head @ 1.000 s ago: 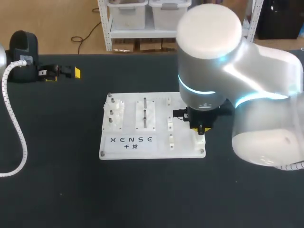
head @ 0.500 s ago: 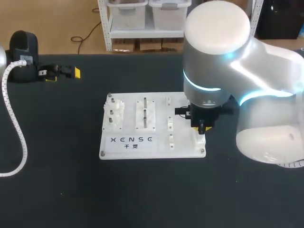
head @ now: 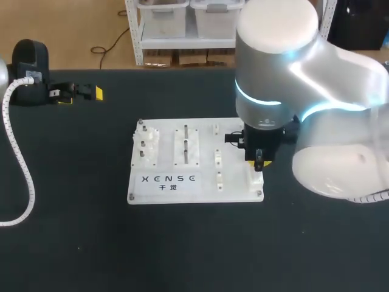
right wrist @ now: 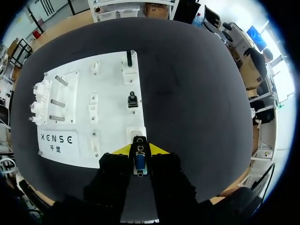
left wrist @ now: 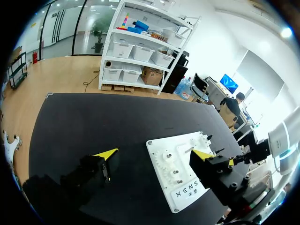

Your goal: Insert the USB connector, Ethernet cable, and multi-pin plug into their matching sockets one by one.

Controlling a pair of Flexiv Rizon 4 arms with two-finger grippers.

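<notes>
A white socket board lies mid-table. My right gripper hangs over the board's right edge. In the right wrist view the right gripper is shut on the multi-pin plug, a small blue-faced connector held upright between the yellow tips. Just ahead of it is a white rectangular socket. Two dark plugs stand in sockets farther along that edge. My left gripper rests at the far left of the table, open and holding nothing. In the left wrist view the left gripper looks toward the board.
White blocks with metal pegs stand on the board's left part, with small white posts in the middle. A white ribbed hose loops down the table's left side. Bare black tabletop surrounds the board.
My right arm has shifted slightly to the right and away from the front edge above the board's right edge, with the plug still in its grip. The left arm has not moved.
</notes>
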